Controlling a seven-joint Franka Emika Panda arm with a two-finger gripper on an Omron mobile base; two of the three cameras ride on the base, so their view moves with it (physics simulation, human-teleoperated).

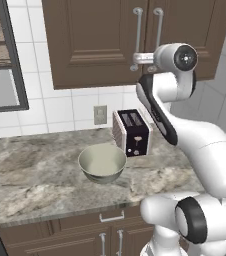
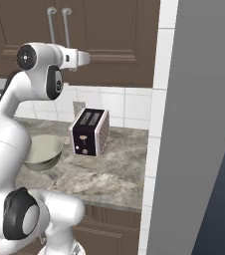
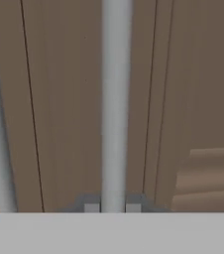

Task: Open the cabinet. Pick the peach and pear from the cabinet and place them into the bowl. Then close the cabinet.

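STEP: opening | THING: large dark brown wooden cabinet (image 1: 92,42), doors shut, above the counter | HOLD: long silver bar handle (image 3: 116,99), taken low; rigid, smooth, slip is risked | HAND: two-finger gripper (image 3: 113,207) seemingly clenched on the bar, contact hard to confirm | DOOR: judged stiff, hinged

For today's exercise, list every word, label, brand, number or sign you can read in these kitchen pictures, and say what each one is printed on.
None: nothing readable appears anywhere.
The toaster has small pale marks on its dark front, too small to read.
The cabinet, bowl, wall outlet and counter carry no writing.
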